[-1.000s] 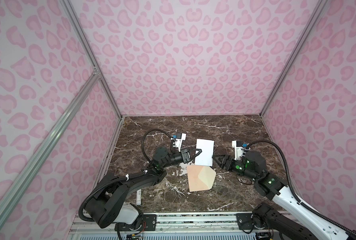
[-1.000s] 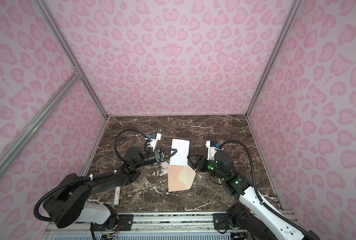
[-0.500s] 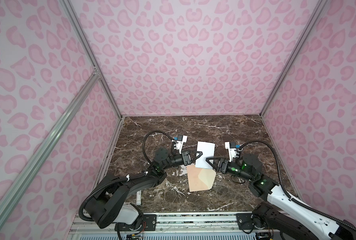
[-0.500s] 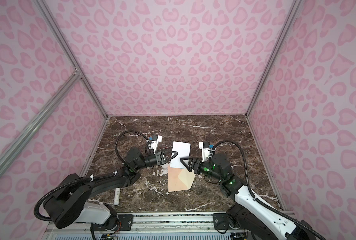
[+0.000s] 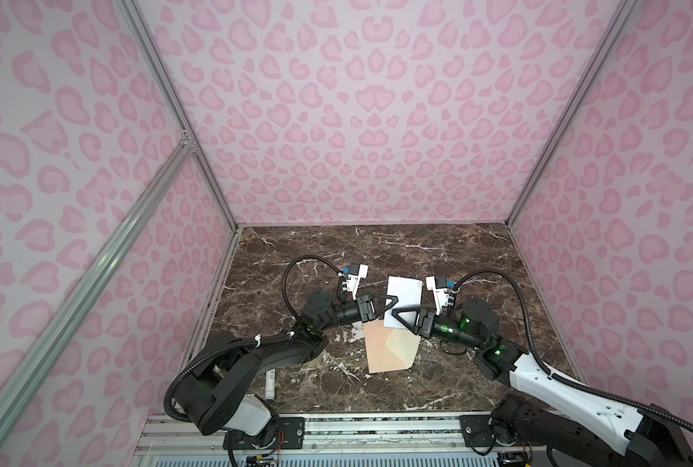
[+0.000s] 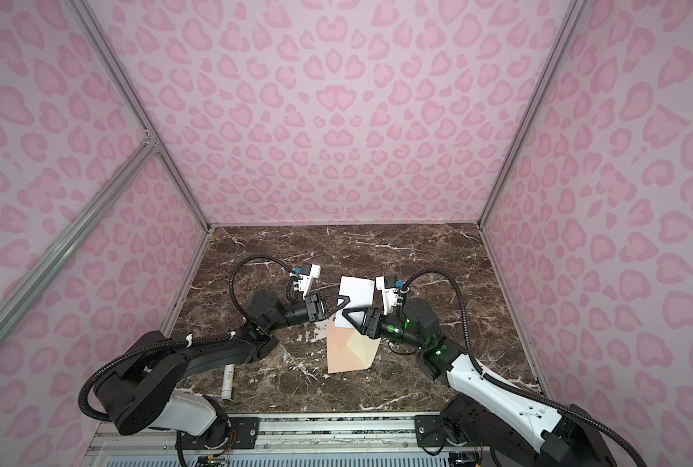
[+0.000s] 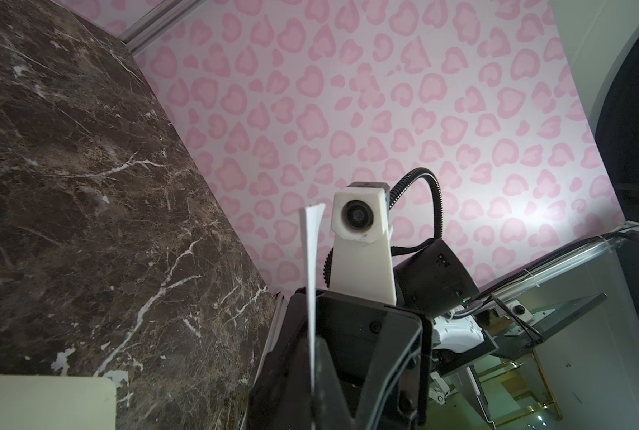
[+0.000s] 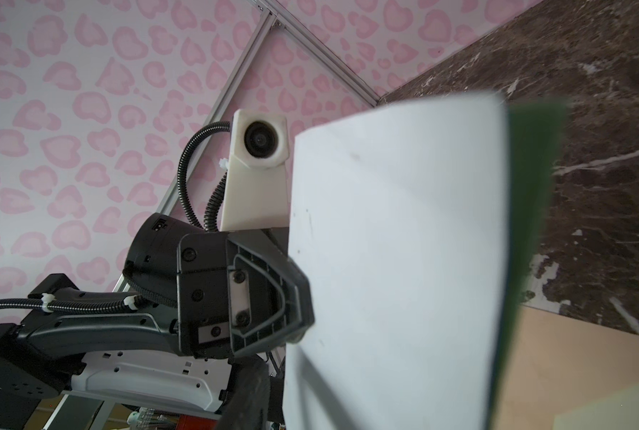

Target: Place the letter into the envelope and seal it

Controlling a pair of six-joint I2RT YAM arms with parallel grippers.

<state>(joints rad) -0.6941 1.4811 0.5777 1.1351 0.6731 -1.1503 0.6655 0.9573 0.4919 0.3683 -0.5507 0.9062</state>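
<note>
On brown marble tabletop (image 5: 377, 250), envelope (image 5: 385, 347); pink-spotted walls (image 5: 369, 121).

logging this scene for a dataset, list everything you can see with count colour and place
letter: 1, white with a green edge, held between the two arms, just beyond the envelope
envelope: 1, peach, flat on the table, centre
small tube: 1, white, lying on the table by the left arm
table: 1, dark brown marble
walls: 3, pink spotted print, around the table
left arm: 1, black and white, jaws shut on the letter
right arm: 1, black and white, jaws at the letter's other side, grip unclear
</note>
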